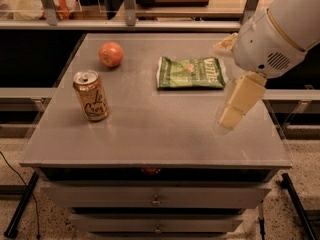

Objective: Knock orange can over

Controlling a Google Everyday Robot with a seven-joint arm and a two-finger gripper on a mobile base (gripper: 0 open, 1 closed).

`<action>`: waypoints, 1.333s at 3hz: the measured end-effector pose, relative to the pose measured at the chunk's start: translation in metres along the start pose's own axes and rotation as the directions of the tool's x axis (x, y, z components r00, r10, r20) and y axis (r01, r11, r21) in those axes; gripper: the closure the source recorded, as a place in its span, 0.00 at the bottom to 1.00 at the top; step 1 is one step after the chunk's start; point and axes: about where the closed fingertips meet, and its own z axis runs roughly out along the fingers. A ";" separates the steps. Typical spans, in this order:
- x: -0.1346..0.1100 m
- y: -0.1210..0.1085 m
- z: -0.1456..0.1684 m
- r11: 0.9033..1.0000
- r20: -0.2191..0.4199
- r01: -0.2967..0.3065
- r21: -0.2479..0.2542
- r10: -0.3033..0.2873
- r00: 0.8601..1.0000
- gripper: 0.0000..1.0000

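The orange can (90, 95) stands upright on the left part of the grey table (160, 134), its silver pull-tab top facing up and dark cursive lettering on its side. My gripper (233, 114) hangs from the white arm (280, 34) over the right part of the table, just below and right of the chip bag, pointing down and to the left. It is far to the right of the can and holds nothing that I can see.
A round orange-red fruit (110, 54) lies behind the can at the back left. A green chip bag (190, 72) lies flat at the back middle. Drawers (156, 200) sit under the table front. A shelf rail (150, 24) runs behind the table.
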 end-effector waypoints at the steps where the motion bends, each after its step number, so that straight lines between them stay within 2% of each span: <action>1: -0.014 -0.002 0.039 0.999 0.087 -0.006 -0.052 0.010 0.996 0.00; 2: -0.034 -0.009 0.097 0.992 0.243 -0.016 -0.124 0.046 0.969 0.00; 3: -0.047 -0.017 0.133 0.985 0.365 -0.049 -0.163 0.106 0.925 0.00; 4: -0.047 -0.031 0.161 0.982 0.454 -0.109 -0.155 0.169 0.875 0.00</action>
